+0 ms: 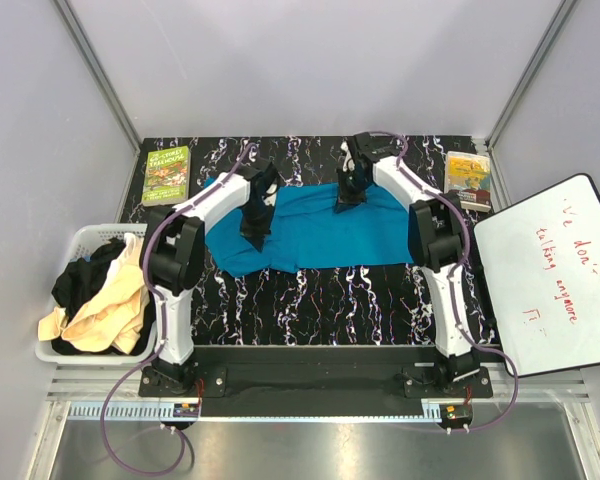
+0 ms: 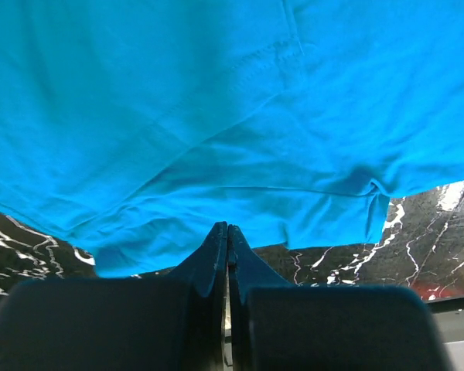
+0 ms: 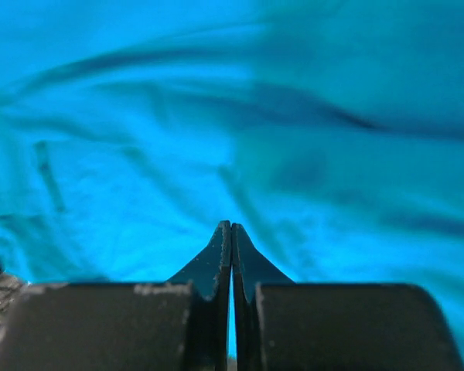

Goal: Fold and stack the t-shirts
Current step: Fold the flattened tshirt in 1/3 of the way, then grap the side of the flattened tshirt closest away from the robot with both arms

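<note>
A teal blue t-shirt (image 1: pixel 320 235) lies spread across the middle of the black marbled table (image 1: pixel 310 300). My left gripper (image 1: pixel 253 240) points down at its left part. In the left wrist view the left gripper (image 2: pixel 228 226) is shut, its tips empty above the near hem of the teal t-shirt (image 2: pixel 216 116). My right gripper (image 1: pixel 346 203) is above the shirt's far edge. Seen from the right wrist, the right gripper (image 3: pixel 230 224) is shut and empty just above the teal t-shirt (image 3: pixel 216 116). A black t-shirt (image 1: pixel 80 275) and a cream t-shirt (image 1: pixel 110 305) are heaped at the left.
The heaped shirts fill a white slatted basket (image 1: pixel 80 238) off the table's left edge. A green book (image 1: pixel 167 175) lies at the back left corner and a yellow book (image 1: pixel 468 178) at the back right. A whiteboard (image 1: pixel 550 270) leans at the right.
</note>
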You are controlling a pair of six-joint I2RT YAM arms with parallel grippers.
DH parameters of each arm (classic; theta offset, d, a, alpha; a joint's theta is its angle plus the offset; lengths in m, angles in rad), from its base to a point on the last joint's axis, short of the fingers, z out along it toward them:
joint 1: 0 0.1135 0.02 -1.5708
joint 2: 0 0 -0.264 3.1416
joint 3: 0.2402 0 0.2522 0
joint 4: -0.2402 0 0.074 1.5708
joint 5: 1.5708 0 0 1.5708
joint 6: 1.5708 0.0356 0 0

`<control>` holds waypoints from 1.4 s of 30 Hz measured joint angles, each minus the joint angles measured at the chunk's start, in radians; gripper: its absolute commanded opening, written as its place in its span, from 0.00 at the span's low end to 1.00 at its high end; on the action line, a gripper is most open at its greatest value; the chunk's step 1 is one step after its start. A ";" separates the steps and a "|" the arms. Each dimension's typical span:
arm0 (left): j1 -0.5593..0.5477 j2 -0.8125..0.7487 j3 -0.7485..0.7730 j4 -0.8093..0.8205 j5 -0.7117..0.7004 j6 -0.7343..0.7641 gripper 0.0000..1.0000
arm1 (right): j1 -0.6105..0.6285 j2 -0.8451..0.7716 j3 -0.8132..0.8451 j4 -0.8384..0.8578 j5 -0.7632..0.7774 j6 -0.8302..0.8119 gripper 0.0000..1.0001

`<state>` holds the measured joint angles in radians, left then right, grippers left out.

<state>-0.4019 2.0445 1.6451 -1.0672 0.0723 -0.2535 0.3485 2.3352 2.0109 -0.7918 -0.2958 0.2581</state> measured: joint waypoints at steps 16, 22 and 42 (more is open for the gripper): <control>0.023 0.318 0.340 -0.217 -0.135 -0.072 0.00 | -0.003 0.346 0.537 -0.233 0.122 0.052 0.00; 0.090 0.393 0.528 -0.200 -0.157 -0.099 0.11 | -0.003 0.320 0.488 -0.218 0.130 0.044 0.06; 0.097 -0.412 -0.451 0.148 -0.073 -0.365 0.66 | 0.071 -0.206 -0.106 -0.008 -0.027 0.038 0.37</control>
<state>-0.3050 1.6329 1.1942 -0.9195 -0.0010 -0.6182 0.4191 2.1296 1.9049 -0.8001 -0.3229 0.2962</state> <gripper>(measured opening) 0.674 0.366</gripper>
